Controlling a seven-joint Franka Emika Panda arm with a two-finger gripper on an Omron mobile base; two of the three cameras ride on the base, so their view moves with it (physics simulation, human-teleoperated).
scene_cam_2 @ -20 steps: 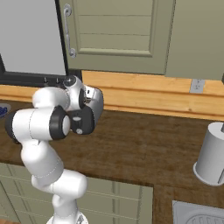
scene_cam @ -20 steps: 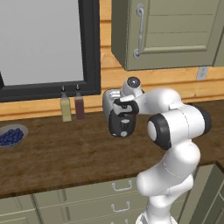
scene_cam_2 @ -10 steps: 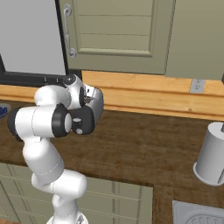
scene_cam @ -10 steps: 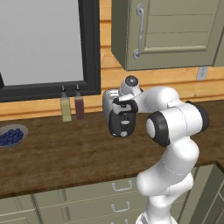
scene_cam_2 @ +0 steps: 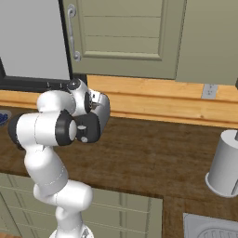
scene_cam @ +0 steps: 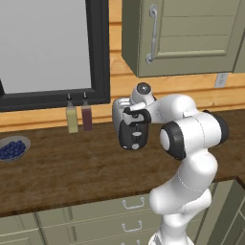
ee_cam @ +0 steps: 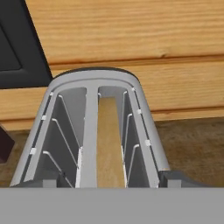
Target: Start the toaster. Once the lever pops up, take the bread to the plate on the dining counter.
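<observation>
- We count one toaster [ee_cam: 94, 127] with two slots, one bread [ee_cam: 108, 144] slice, two bottles [scene_cam: 79, 112] and one bowl [scene_cam: 13, 149].
- The toaster stands on the wooden counter [scene_cam: 72, 167] by the wall; bare counter lies in front of it.
- The bread sits upright in one slot (the other holds nothing); blueberries fill the bowl, beyond the bottles from the toaster.
- The gripper [ee_cam: 111, 177] hangs over the toaster, tips either side of the bread; we cannot tell whether it clamps.
</observation>
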